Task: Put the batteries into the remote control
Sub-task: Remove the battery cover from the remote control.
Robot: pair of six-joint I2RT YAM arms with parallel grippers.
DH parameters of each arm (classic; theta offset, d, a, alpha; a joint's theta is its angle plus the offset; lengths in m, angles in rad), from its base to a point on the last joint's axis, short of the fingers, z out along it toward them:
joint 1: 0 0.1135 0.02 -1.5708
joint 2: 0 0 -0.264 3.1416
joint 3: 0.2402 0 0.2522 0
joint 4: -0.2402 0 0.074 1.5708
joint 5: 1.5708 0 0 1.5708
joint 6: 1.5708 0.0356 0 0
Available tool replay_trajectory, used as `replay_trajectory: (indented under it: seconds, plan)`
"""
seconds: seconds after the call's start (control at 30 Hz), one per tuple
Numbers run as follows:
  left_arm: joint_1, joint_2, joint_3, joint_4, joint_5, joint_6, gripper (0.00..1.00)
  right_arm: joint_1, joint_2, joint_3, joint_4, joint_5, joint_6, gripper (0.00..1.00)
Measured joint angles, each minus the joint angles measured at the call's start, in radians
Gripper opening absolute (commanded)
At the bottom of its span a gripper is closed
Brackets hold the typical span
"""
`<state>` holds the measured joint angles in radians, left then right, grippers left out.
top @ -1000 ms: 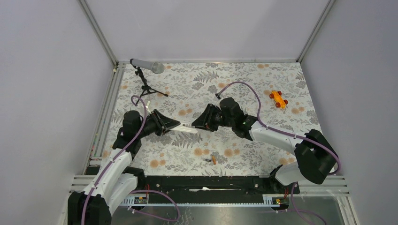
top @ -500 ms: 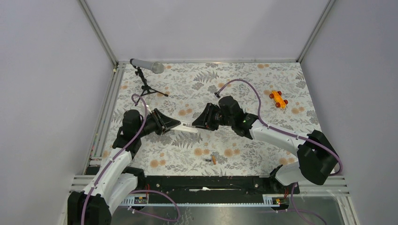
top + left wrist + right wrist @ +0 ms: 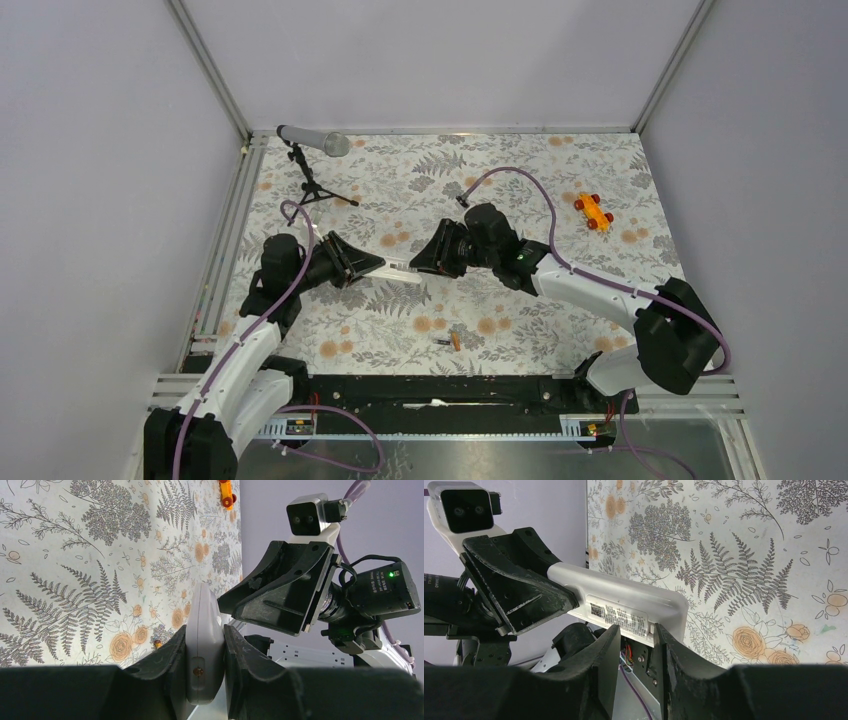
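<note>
Left wrist view, bottom centre: left gripper (image 3: 205,641) clamps remote control (image 3: 204,612); cannot tell whether right gripper (image 3: 634,642) grips its tip.

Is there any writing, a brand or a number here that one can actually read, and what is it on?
Nothing here can be read clearly.
Printed label on the white remote control: several lines of print, too small to read.
White sticker on the black motor of the right arm: blurred, unreadable.
</note>
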<state>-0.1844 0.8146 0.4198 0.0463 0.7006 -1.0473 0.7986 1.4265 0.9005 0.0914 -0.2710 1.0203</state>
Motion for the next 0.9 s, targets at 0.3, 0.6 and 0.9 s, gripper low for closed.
replay_trajectory:
  seconds: [0.3,0.6,0.9]
  plan:
    - [0.002,0.001,0.000,0.004,-0.001,-0.006,0.00,0.000,0.014,0.000,0.030,-0.023,0.010,0.38]
    - [0.009,0.006,0.000,0.017,-0.001,-0.019,0.00,-0.014,0.014,-0.076,0.182,-0.088,0.058,0.39]
    - [0.016,0.012,-0.004,0.043,0.008,-0.021,0.00,-0.023,0.014,-0.154,0.354,-0.133,0.088,0.39]
